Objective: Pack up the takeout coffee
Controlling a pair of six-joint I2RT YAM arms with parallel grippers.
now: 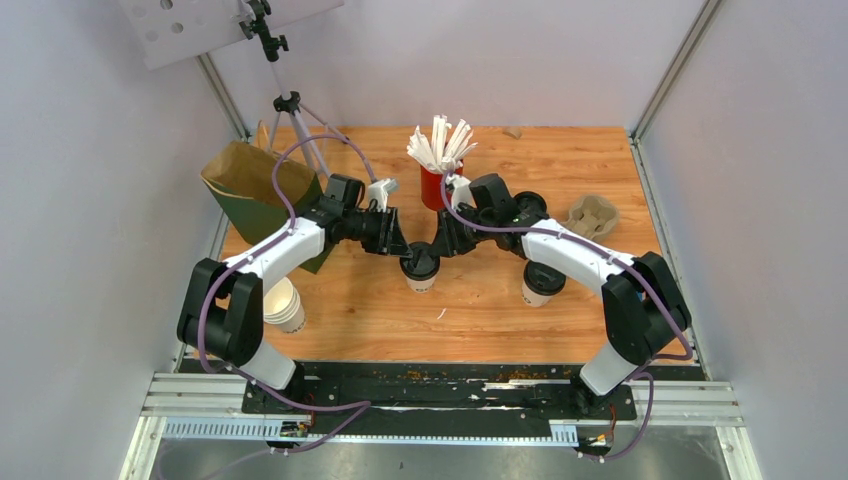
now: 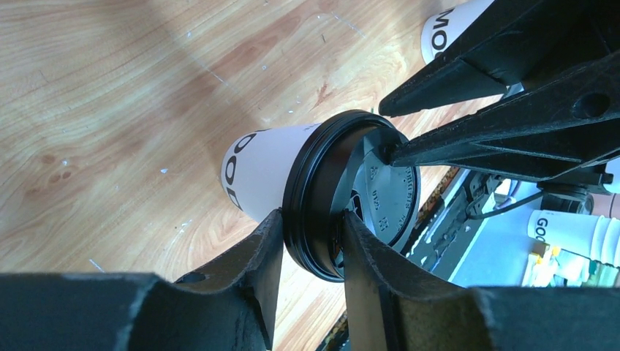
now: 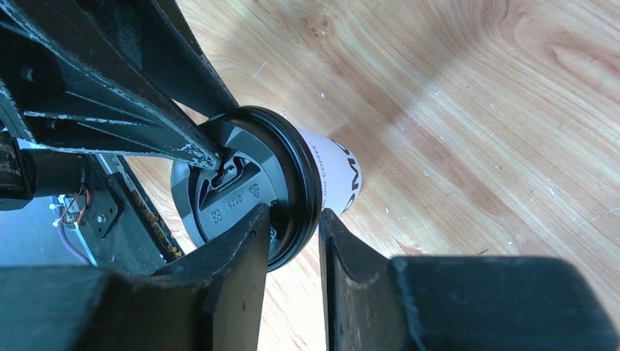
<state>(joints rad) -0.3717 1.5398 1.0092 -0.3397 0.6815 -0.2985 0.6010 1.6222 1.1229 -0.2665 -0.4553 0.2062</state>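
The takeout coffee (image 1: pixel 420 270), a white paper cup with a black lid, stands mid-table between both arms. My left gripper (image 1: pixel 405 252) comes at it from the left and is shut on the lid's rim. In the left wrist view one finger (image 2: pixel 257 248) sits under the lid (image 2: pixel 322 183) and the other presses its top. From the right, my right gripper (image 1: pixel 437 250) pinches the same rim; in its wrist view the lid (image 3: pixel 234 183) edge sits between the fingers (image 3: pixel 252 241) above the cup wall (image 3: pixel 333 164). The green paper bag (image 1: pixel 262 190) stands open at the far left.
A second lidded cup (image 1: pixel 541 284) stands under the right forearm. The red cup of white sticks (image 1: pixel 437 170) is just behind the grippers. A cardboard cup carrier (image 1: pixel 592 215) lies far right. A stack of white cups (image 1: pixel 283 305) lies by the left arm's base, and a tripod (image 1: pixel 295 130) stands behind the bag.
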